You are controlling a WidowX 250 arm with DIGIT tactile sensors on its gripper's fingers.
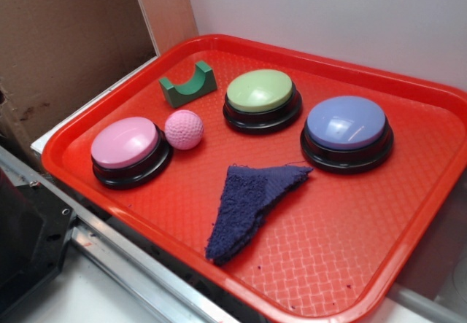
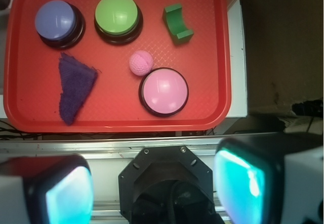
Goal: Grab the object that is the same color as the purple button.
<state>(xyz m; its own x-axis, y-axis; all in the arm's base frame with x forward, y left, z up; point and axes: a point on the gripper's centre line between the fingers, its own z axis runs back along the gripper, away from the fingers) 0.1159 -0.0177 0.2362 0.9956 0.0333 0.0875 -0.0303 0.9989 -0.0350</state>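
Six items lie on one red tray, seen from my wrist camera looking straight down. My pincer hangs high and back from the tray's near edge, over a metal rail, wide open and holding nothing; both pads show at the bottom of the wrist view, well apart. It does not appear in the exterior view.

Item: purple rag, roughly triangular, flat on the tray, just in front of the purple button, apart from it.
Item: green button, beside the purple one.
Item: pink button, nearest the tray's front rim.
Item: pink dimpled ball, touching or just beside the pink button.
Item: green block with a curved notch, near the far right corner.
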